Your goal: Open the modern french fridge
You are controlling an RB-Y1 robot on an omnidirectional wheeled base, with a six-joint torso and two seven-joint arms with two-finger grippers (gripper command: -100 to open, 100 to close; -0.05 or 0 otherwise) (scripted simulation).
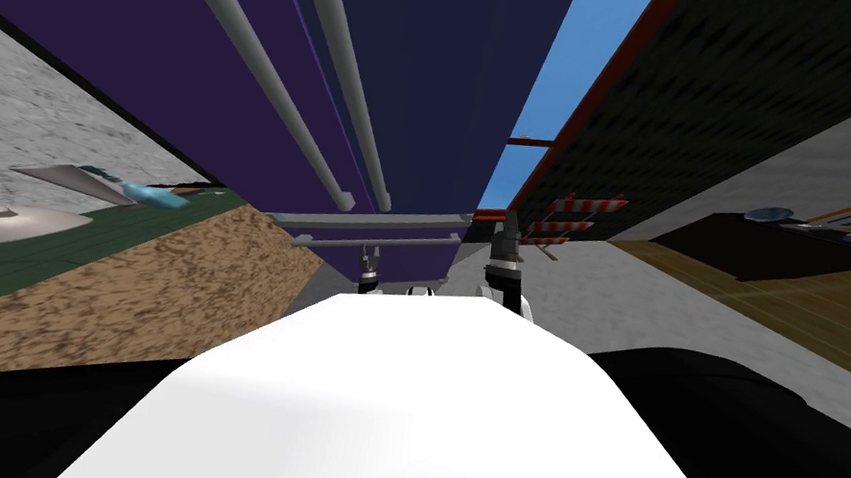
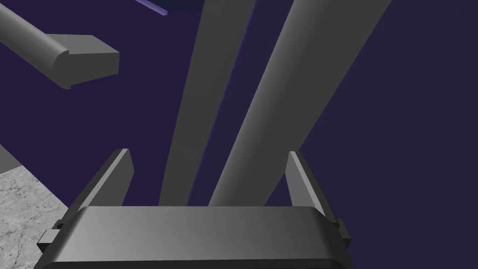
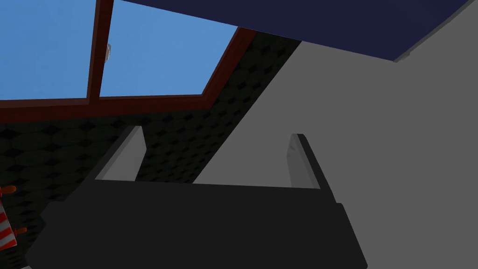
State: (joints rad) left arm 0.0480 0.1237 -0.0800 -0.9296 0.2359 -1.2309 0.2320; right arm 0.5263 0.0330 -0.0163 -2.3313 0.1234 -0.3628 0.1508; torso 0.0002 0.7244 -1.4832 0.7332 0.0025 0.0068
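Observation:
The fridge [image 1: 447,79] stands right in front of me, dark purple and navy, with two long grey upright handles [image 1: 264,82] side by side. Two grey crosswise handles [image 1: 377,219] sit below them. My left gripper [image 1: 370,263] is low at the fridge front, just under the crosswise handles. In the left wrist view the left gripper [image 2: 208,153] is open. Both crosswise handles [image 2: 261,116] run away from it in line with the gap, and neither finger touches them. One end of an upright handle [image 2: 70,60] shows off to the side. My right gripper [image 1: 509,229] is held up beside the fridge's right edge. In its own view the right gripper [image 3: 217,132] is open and empty.
A speckled brown counter [image 1: 170,276] with grey dishes on a green top runs along my left. A red-and-white striped barrier [image 1: 570,220] stands past the fridge's right side, under a blue window [image 1: 531,115]. A dark low table [image 1: 750,245] is at the far right.

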